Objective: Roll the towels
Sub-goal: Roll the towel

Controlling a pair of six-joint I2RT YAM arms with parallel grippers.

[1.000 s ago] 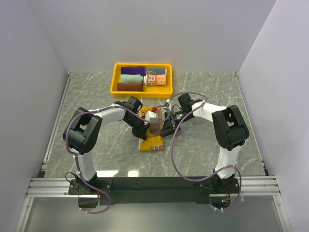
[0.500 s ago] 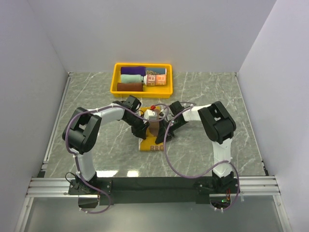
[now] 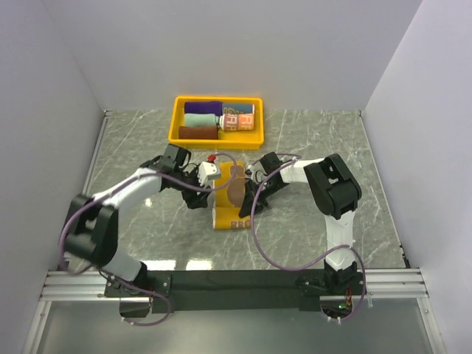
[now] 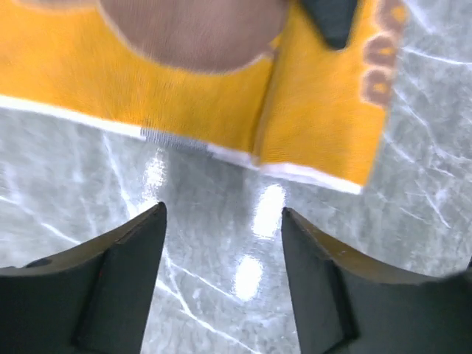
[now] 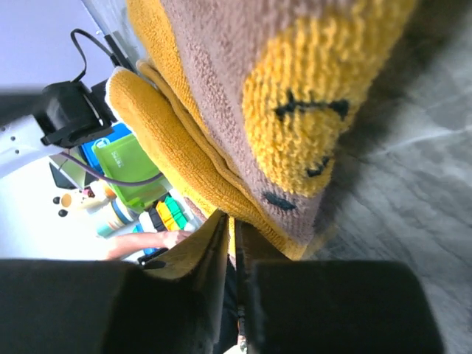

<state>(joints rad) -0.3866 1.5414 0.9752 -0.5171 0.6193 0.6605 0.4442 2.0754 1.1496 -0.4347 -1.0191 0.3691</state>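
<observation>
**Overhead view.** The brown towel [image 3: 228, 214] lies at the middle of the table [image 3: 133, 147], between the two arms. Its yellow border with brown lettering rests flat toward the near edge. Its brown middle lies flat on the far side.

The right gripper [image 3: 249, 202] meets the towel's right side. The left gripper [image 3: 200, 190] sits just beside the towel's left side, apart from it.

A yellow tray [image 3: 174, 125] stands at the middle of the far edge. It holds five rolled towels:
- a purple roll [image 3: 203, 108], a mint roll [image 3: 201, 119] and a maroon roll [image 3: 198, 132], stacked from far to near in its left half;
- a blue-grey roll and a patterned roll [image 3: 238, 118] in its right half.

**Left wrist view.** The left gripper [image 4: 221, 276] has its fingers [image 4: 110, 287] spread wide over bare marble, with nothing between them. The towel's white-trimmed yellow edge [image 4: 310, 118] lies beyond the fingertips.

**Right wrist view.** The right gripper [image 5: 234, 273] has its fingers [image 5: 324, 302] pressed together on a thin yellow edge of the brown towel [image 5: 221, 88]. The towel's yellow bear face fills the upper frame.
</observation>
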